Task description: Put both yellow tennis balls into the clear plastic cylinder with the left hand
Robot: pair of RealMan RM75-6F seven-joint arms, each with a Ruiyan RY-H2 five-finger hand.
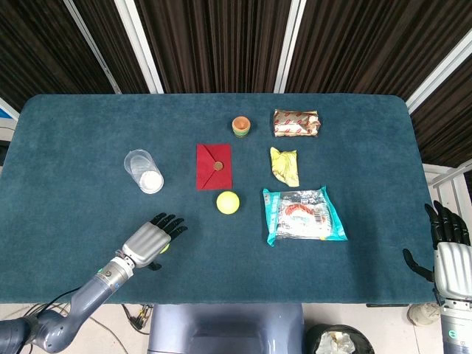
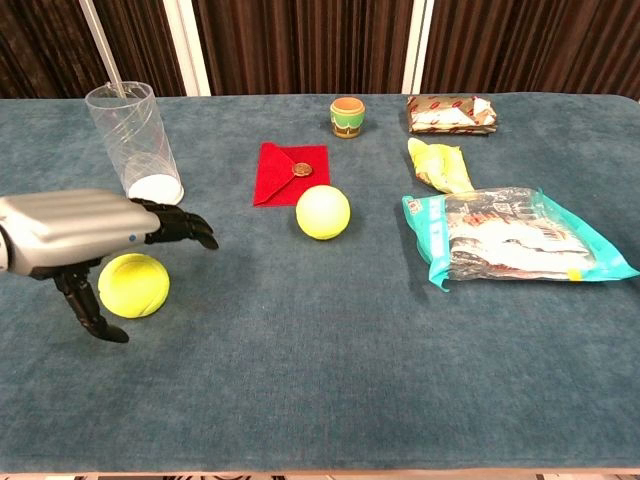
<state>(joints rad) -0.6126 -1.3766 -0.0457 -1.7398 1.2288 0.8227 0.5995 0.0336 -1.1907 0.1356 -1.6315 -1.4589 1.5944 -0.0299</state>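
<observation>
Our left hand [image 2: 75, 232] sits low at the left of the chest view, palm down over the nearer tennis ball [image 2: 134, 285], fingers [image 2: 180, 226] spread forward and the thumb hanging down at the ball's left side. We grip nothing; whether the palm touches the ball we cannot tell. From the head view, the same hand [image 1: 151, 240] covers most of that ball at the lower left of the counter [image 1: 74, 147], with only a yellow sliver showing under the fingers.

Just above the hand in the chest view stands the clear plastic cylinder [image 2: 135, 147], upright and open-topped, apart from the hand. Toward the middle lies the second tennis ball [image 2: 323, 212], just below the red envelope [image 2: 291, 173].

Further out, a small orange pot [image 2: 347, 115] stands at the top centre, a brown wrapped packet [image 2: 450, 113] at the upper right, a yellow crumpled wrapper [image 2: 440, 166] below it, and a teal snack bag [image 2: 510, 237] at the right.

Our right hand [image 1: 448, 247] rests beyond the counter's lower right edge in the head view, fingers up and apart, holding nothing.
</observation>
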